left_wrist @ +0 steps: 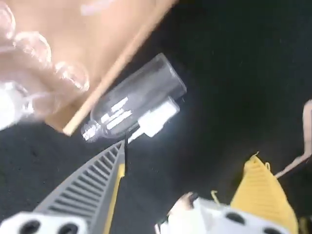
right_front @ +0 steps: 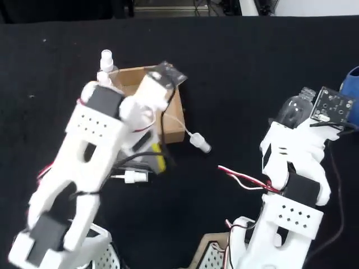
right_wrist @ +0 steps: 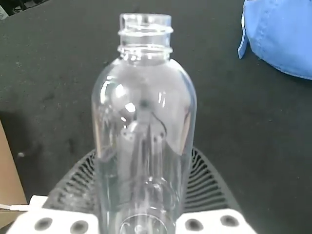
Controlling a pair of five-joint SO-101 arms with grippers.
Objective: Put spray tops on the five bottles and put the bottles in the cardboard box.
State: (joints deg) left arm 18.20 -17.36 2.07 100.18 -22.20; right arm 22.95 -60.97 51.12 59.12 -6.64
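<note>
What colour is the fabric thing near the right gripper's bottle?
The fabric thing is blue; the right wrist view shows it best.

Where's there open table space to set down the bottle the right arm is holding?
Bare table stretches between the cardboard box and the right arm's bottle, and across the far left corner. It is crowded beside the box near the left arm, where two spray tops lie loose.

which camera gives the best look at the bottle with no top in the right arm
The right wrist view: the bottle stands centred, its open neck plain. The high view catches just its upper part past the arm. The left wrist view faces a second bottle beside the box.
</note>
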